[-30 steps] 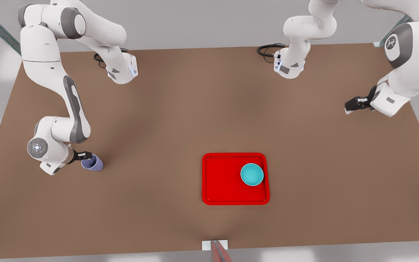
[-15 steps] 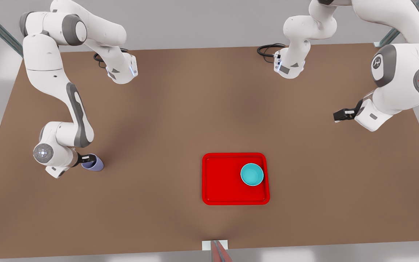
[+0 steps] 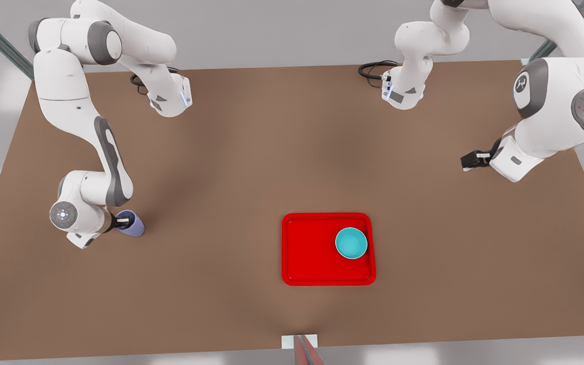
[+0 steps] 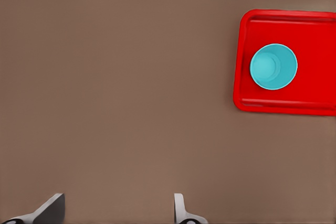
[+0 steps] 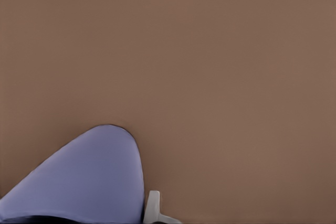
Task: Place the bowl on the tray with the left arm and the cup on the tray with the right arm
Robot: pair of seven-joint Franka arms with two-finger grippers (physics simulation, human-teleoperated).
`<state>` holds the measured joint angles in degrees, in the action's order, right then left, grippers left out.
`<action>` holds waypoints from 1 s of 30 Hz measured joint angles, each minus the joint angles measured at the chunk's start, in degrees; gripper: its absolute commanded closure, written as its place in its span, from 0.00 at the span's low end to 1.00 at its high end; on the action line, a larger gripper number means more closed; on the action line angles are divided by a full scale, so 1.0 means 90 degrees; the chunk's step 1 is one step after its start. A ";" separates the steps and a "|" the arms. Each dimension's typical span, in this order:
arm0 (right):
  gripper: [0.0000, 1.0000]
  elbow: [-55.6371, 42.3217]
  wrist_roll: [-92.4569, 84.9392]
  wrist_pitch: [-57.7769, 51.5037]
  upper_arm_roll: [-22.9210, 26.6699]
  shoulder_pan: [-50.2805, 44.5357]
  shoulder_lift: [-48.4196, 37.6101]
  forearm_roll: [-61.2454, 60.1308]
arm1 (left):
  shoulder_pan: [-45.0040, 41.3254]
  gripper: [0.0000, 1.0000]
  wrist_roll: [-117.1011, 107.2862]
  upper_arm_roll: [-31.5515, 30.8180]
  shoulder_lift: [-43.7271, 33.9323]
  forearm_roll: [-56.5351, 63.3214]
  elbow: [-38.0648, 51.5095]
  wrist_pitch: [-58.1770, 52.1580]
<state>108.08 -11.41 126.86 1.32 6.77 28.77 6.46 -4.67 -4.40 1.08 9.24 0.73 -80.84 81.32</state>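
Brown table (image 3: 251,167) open beside tray (image 3: 312,253) (bowl (image 3: 351,243) inside)

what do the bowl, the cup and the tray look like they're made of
The bowl: probably smooth plastic, an even teal with a soft sheen and no pattern. The cup: likely matte plastic, a flat lavender without glare. The tray: seemingly moulded plastic, uniform bright red with rounded corners and a raised rim. These are renders, so the materials are guesses.
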 measured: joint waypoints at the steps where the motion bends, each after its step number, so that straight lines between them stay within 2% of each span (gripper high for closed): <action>1: 0.79 -0.0016 0.0006 -0.0013 0.0000 0.0000 0.0005 -0.0003 | -0.0005 0.00 0.0001 -0.0012 0.0008 0.0002 0.0026 0.0024; 10: 0.79 -0.0444 -0.0004 -0.0331 -0.0232 0.0020 -0.0044 -0.0098 | 0.0031 0.00 0.0010 -0.0003 0.0114 0.0034 0.0047 0.0017; 13: 0.79 -0.0919 0.0043 -0.0405 -0.0846 -0.0009 0.0113 -0.0173 | 0.0041 0.00 0.0004 -0.0002 0.0156 0.0073 0.0047 0.0026; 15: 0.79 -0.1436 0.0046 -0.0606 -0.0976 -0.0484 0.0368 -0.0429 | -0.0025 0.00 0.0000 -0.0003 0.0157 0.0140 0.0053 0.0027; 22: 0.79 -0.3500 0.1187 -0.1115 -0.0894 -0.2463 0.1495 -0.0899 | -0.0024 0.00 -0.0010 -0.0013 0.0146 0.0210 0.0194 -0.0012; 23: 0.79 -0.3714 0.1375 -0.1233 -0.0804 -0.2725 0.1596 -0.1096 | -0.0014 0.00 -0.0009 -0.0012 0.0155 0.0213 0.0194 0.0011; 26: 0.79 -0.4363 0.1623 -0.1578 0.0522 -0.4146 0.1914 -0.2243 | -0.0001 0.00 0.0000 -0.0002 0.0165 0.0223 0.0193 0.0036; 30: 0.79 -0.4922 0.2450 -0.1693 0.0695 -0.4718 0.2305 -0.2527 | 0.0042 0.00 0.0001 -0.0002 0.0175 0.0228 0.0194 0.0040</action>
<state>63.78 10.64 111.62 7.57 -35.69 49.51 -16.29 -4.29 -4.39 1.06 10.81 2.78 -79.10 81.68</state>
